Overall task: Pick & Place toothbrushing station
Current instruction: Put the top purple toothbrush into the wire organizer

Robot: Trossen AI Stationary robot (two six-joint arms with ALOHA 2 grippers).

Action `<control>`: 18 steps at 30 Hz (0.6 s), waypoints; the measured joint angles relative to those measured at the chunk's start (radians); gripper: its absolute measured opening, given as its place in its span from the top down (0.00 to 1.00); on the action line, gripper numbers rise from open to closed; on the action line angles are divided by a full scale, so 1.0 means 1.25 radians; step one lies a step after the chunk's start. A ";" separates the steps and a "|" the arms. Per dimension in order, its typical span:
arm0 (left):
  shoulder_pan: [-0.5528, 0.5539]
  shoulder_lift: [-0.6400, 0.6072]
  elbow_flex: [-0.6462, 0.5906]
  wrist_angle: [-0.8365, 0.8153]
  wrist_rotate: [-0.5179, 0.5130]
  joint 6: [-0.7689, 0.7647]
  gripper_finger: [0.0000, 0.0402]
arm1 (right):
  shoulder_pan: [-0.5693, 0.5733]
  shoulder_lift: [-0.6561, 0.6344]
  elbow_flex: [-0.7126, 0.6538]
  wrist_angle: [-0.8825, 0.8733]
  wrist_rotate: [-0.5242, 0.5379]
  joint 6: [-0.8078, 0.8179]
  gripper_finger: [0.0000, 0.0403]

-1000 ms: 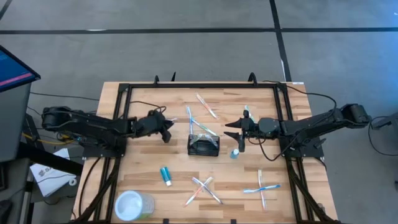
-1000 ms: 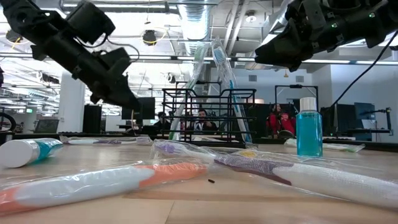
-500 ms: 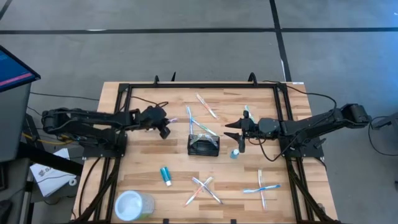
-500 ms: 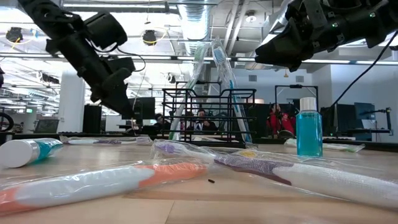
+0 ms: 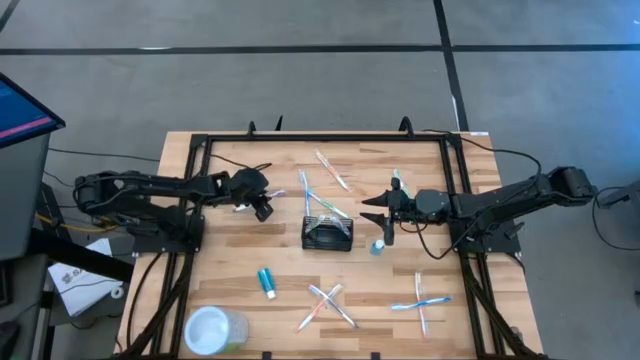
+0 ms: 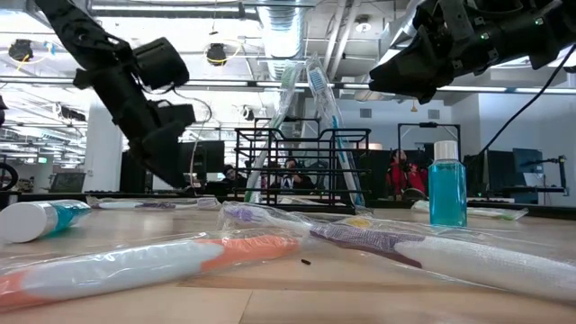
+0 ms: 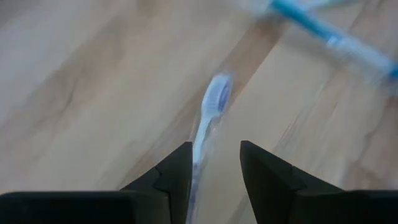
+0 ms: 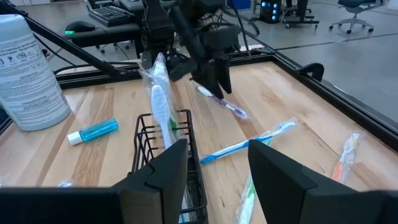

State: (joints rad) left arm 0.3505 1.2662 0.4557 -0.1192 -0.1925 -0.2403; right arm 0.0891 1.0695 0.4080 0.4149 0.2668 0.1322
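Black wire-mesh caddy point(image 5: 327, 235) between both grippers, ungripped.

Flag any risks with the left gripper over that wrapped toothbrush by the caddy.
1. The left gripper hangs open over a wrapped purple toothbrush; the slick wrapper could slip out of a pinch.
2. The caddy already holds two tall toothbrushes leaning outward; a careless insert may knock them.
3. The right gripper waits open beside the caddy, near the mouthwash bottle.

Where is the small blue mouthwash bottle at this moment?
High view: the mouthwash bottle stands right of centre, beside the black wire caddy, just below the right claw.
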 joint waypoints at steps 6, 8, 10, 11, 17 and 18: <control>0.019 0.032 0.000 0.003 -0.009 0.014 0.67 | 0.000 0.000 0.000 0.000 0.000 0.000 0.60; 0.022 0.032 0.000 0.003 -0.011 0.028 0.67 | 0.000 0.000 0.000 0.000 0.000 0.000 0.60; 0.025 0.032 0.000 0.003 -0.010 0.033 0.67 | 0.000 0.000 0.000 0.000 0.000 0.000 0.60; 0.025 0.032 0.000 0.003 -0.007 0.034 0.67 | 0.000 0.000 0.000 0.000 0.000 0.000 0.60; 0.025 0.076 0.000 0.004 0.013 0.046 0.67 | 0.000 0.000 0.000 0.000 0.000 0.000 0.60; 0.025 0.088 0.000 0.004 0.015 0.046 0.67 | 0.000 0.000 0.000 0.000 0.000 0.000 0.60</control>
State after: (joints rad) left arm 0.3813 1.3759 0.4553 -0.1145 -0.1737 -0.1834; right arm 0.0891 1.0695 0.4080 0.4149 0.2668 0.1322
